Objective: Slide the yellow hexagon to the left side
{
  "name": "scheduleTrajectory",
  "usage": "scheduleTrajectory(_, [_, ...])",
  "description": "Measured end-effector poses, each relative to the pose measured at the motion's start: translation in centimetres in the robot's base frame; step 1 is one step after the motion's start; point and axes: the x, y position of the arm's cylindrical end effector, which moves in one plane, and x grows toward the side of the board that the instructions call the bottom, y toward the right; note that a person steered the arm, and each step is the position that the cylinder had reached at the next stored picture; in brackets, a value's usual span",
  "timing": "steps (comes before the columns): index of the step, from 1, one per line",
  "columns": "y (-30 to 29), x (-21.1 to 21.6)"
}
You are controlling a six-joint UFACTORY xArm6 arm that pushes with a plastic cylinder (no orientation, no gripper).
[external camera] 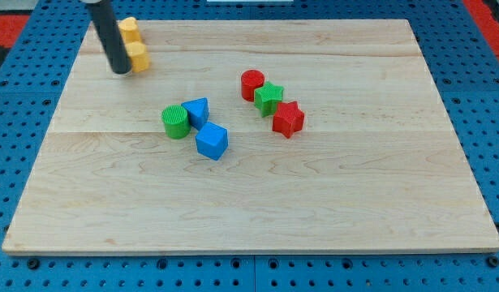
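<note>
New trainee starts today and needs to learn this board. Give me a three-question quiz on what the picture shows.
1. True or false: my tip is beside the yellow blocks.
2. How many blue blocks are on the wooden board?
3. What touches the green star? A) blue cube B) red cylinder and red star C) green cylinder

Key: 1 true; 2 two, the blue cube and blue wedge; 3 B, red cylinder and red star.
</note>
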Motion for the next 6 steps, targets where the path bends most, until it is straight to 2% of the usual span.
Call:
scheduleTrajectory(2, [3.0,-4.2])
scheduleTrajectory(4, [8.1,-4.2])
scheduleTrajectory(6, [9.0,-7.2])
